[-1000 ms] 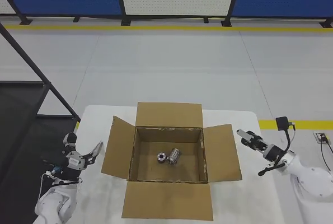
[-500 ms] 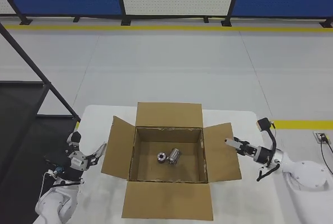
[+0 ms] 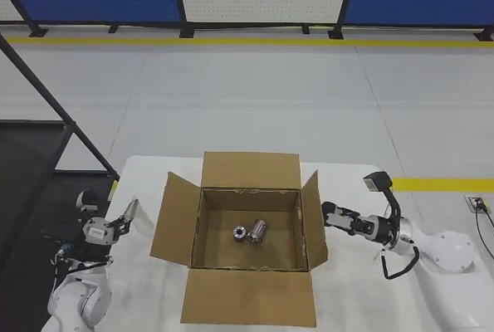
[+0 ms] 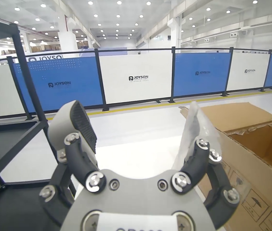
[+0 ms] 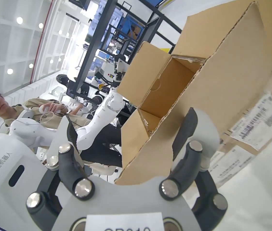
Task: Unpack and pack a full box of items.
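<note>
A white table bears one open cardboard box at its middle.

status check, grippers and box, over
Left gripper open beside box. Right gripper open at raised flap. Two metal parts inside. Flap in the right gripper's way.

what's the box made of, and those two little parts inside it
Box: corrugated cardboard, matte brown; its cut edge shows fluting in the right wrist view. Round part and cylinder on the box floor: probably metal, silvery with bright glints, though too small to be sure.
</note>
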